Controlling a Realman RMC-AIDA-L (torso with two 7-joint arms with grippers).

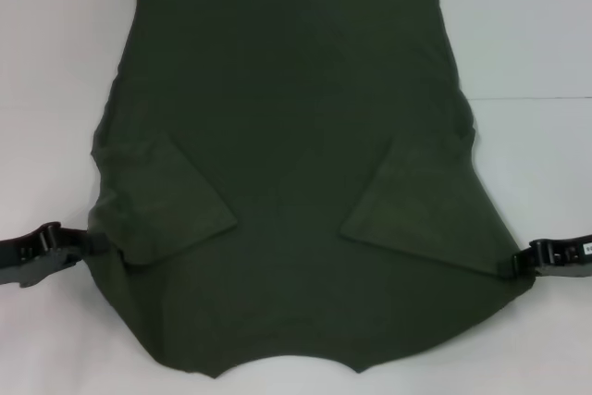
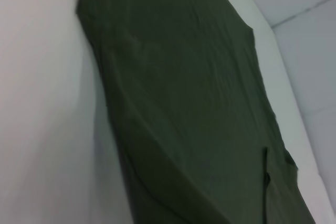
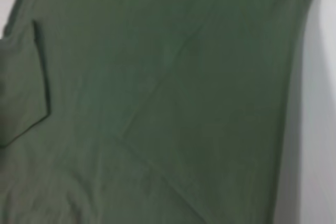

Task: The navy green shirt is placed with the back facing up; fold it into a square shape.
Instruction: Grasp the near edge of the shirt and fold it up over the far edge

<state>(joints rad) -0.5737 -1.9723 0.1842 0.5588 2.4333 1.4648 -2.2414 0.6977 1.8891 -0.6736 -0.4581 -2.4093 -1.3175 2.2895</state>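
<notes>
The navy green shirt (image 1: 296, 164) lies flat on the white table (image 1: 518, 34), with its curved neckline at the near edge and its hem at the far side. Both short sleeves are folded inward onto the body. My left gripper (image 1: 92, 245) is low at the shirt's left edge, beside the folded left sleeve. My right gripper (image 1: 511, 265) is low at the shirt's right edge, just below the folded right sleeve. The shirt fills about half of the left wrist view (image 2: 194, 103) and most of the right wrist view (image 3: 168, 103), and neither shows any fingers.
The white table surrounds the shirt on the left, right and far sides. A thin seam line (image 1: 532, 97) runs across the table to the right of the shirt.
</notes>
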